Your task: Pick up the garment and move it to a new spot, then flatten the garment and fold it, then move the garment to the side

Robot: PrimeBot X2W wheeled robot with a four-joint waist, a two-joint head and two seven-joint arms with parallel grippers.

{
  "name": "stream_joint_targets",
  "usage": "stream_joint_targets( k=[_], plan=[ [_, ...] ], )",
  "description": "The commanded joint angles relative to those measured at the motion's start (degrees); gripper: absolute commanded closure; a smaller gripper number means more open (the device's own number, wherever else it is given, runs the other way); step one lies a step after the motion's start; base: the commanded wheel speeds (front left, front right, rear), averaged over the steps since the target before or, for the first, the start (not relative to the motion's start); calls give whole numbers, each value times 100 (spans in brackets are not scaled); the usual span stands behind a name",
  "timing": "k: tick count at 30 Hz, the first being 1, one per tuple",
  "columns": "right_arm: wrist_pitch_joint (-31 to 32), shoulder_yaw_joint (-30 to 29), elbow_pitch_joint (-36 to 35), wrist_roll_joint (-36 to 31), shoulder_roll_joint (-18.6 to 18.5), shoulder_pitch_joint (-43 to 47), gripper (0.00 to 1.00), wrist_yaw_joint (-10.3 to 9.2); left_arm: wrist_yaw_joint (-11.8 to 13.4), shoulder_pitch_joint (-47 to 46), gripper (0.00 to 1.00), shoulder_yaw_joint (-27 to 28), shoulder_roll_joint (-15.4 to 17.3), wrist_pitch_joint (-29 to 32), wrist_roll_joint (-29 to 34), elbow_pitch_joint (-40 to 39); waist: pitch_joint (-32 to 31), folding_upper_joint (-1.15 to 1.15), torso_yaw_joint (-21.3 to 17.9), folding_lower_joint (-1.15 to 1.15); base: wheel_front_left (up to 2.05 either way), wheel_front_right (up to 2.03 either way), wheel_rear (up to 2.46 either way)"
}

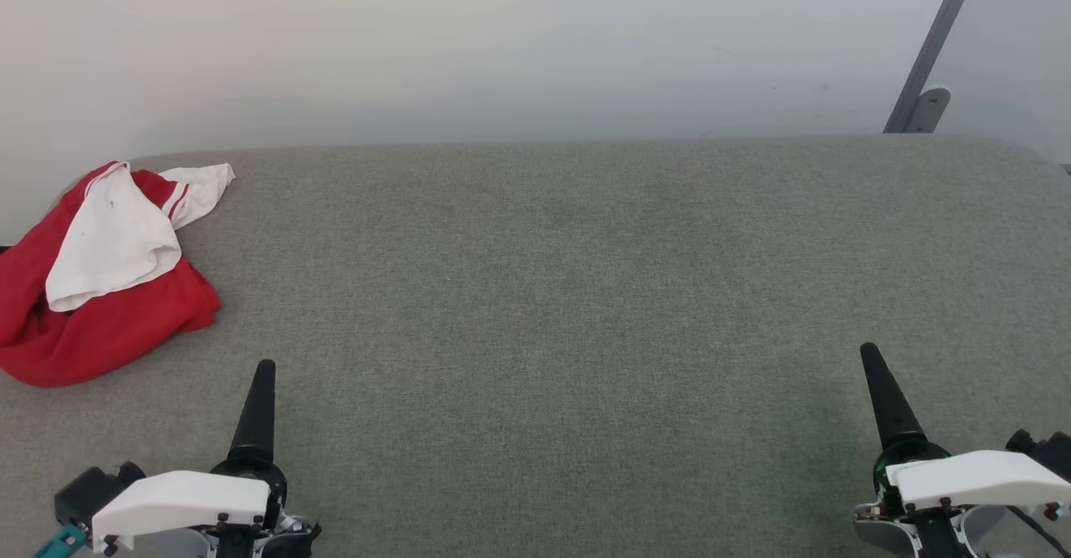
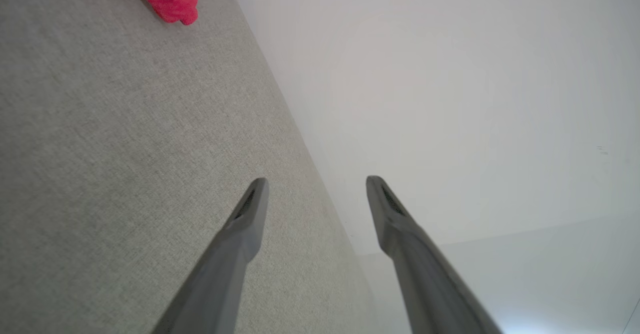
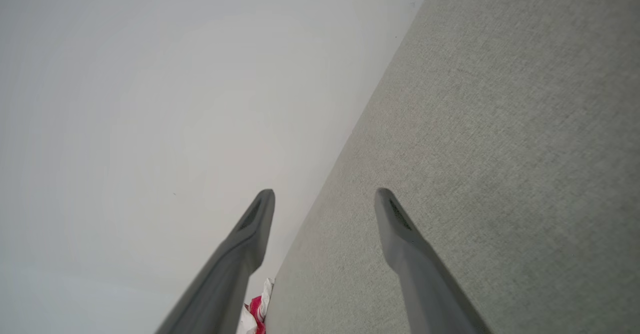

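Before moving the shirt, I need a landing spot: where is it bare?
Bare: the grey surface from the garment at its far-left corner rightward, ahead of the left gripper and right gripper. Crowded: only that corner.

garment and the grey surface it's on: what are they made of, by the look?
The garment: soft thin cloth, probably a knit, matte red and white; it slumps in loose folds. The surface: grey woven fabric covering, matte, with a fine flecked weave; its rounded far corner hints at padding underneath, not certain.

Red garment (image 1: 100,324) with white, red-striped sleeves lies on grey woven surface (image 1: 586,290).
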Motion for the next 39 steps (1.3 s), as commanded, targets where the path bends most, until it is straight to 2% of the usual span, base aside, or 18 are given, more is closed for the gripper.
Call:
stream_joint_targets(
  k=[1, 6, 19, 39],
  plan=[
    [-74, 32, -84, -291, -63, -171, 0, 7, 31, -58, 0, -32, 106, -67, 318, -136, -3, 0, -1, 0, 0, 0, 0],
    [-184, 143, -39, -913, -146, -178, 0, 8, 80, -30, 0, -64, 215, -177, 978, -174, -18, 0, -5, 0, 0, 0, 0],
    [-424, 274, 114, -2048, -314, -237, 0, 9, -82, 12, 0, -176, 347, -416, 2342, -267, -42, 0, 1, 0, 0, 0, 0],
    [-771, 291, 44, -3358, -430, -234, 0, 10, -461, 21, 0, -102, 322, -757, 3732, -294, -49, 0, -18, 0, 0, 0, 0]
  ],
)
